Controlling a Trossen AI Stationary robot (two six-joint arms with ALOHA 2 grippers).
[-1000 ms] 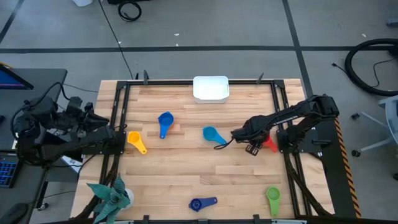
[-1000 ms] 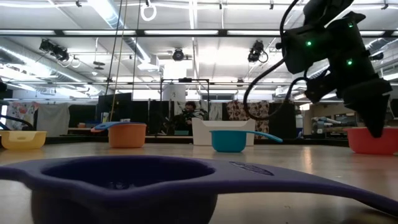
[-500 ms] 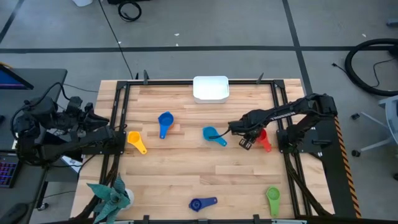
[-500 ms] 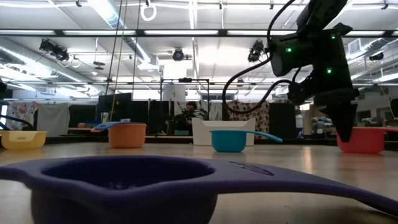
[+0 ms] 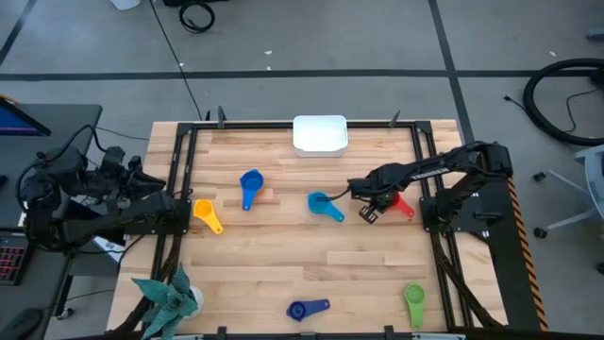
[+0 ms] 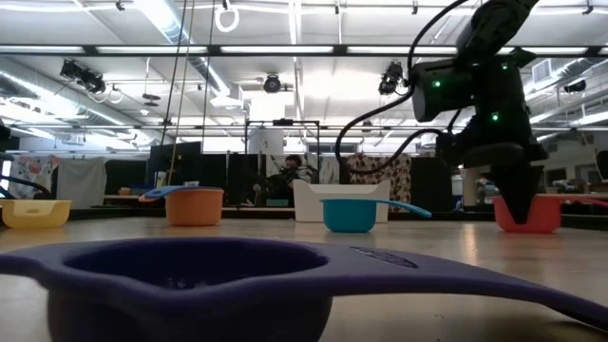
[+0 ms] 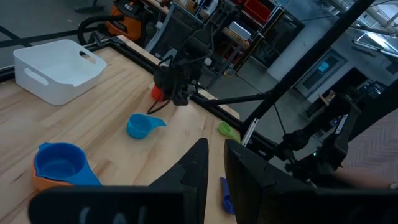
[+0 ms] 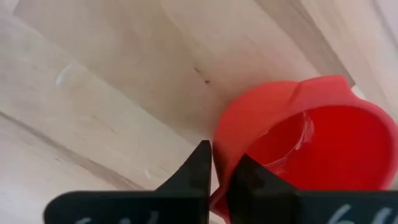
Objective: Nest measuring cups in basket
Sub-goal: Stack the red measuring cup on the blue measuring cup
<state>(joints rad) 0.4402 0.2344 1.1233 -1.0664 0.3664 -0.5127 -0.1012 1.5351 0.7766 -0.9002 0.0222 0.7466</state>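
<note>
The basket (image 5: 320, 134) is sitting at the far middle edge of the table (image 5: 283, 264). Five measuring cups (image 5: 325, 205) are lying apart across the table, one at the left edge, two near the front. The right gripper (image 5: 375, 205) is resting at a sixth cup (image 5: 400, 206) on the right side. The plant (image 5: 170, 296) is standing at the front left corner.

Red cup (image 5: 400, 206) half hidden under right claw (image 5: 371, 212); orange cup (image 5: 204, 213) partly hidden.

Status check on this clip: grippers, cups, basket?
Right gripper shut on red cup rim. Left gripper waits off the table's left edge. Basket holds no cups.
</note>
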